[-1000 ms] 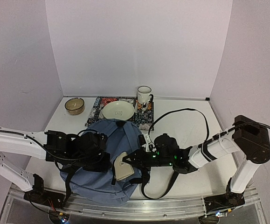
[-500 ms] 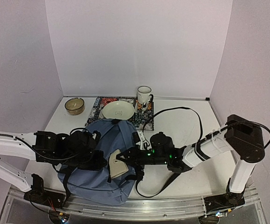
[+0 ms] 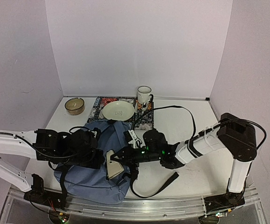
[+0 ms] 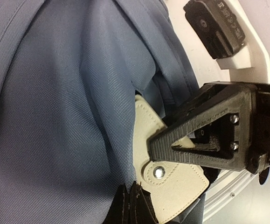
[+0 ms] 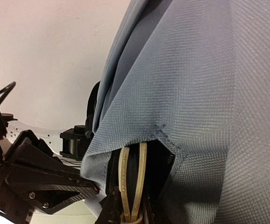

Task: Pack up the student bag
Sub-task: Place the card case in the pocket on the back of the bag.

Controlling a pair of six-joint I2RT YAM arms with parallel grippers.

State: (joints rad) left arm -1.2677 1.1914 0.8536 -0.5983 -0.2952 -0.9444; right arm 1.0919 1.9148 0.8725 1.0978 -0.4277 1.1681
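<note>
The student bag (image 3: pixel 86 179) lies slate-blue at the near left of the table. My left gripper (image 3: pixel 96 157) is shut on a fold of its fabric by the zipper opening, its fingertips (image 4: pixel 131 207) pressed together against the cloth (image 4: pixel 69 102). My right gripper (image 3: pixel 121 156) comes in from the right, shut on a flat cream leather pouch (image 3: pixel 112 165) with a metal stud (image 4: pixel 159 171). In the right wrist view the pouch (image 5: pixel 132 182) shows edge-on between my fingers, its end inside the dark zipper mouth under the bag's fabric (image 5: pixel 209 93).
A cream plate (image 3: pixel 118 110) sits on a patterned mat (image 3: pixel 144 122) at the back, with a white mug (image 3: pixel 144 95) behind it and a small bowl (image 3: pixel 74 105) to the left. Black bag straps (image 3: pixel 155 186) loop around the right arm.
Both grippers and the bag have shifted left. The right gripper has carried the cream pouch left toward the bag's opening, and the bag has bunched up more.
</note>
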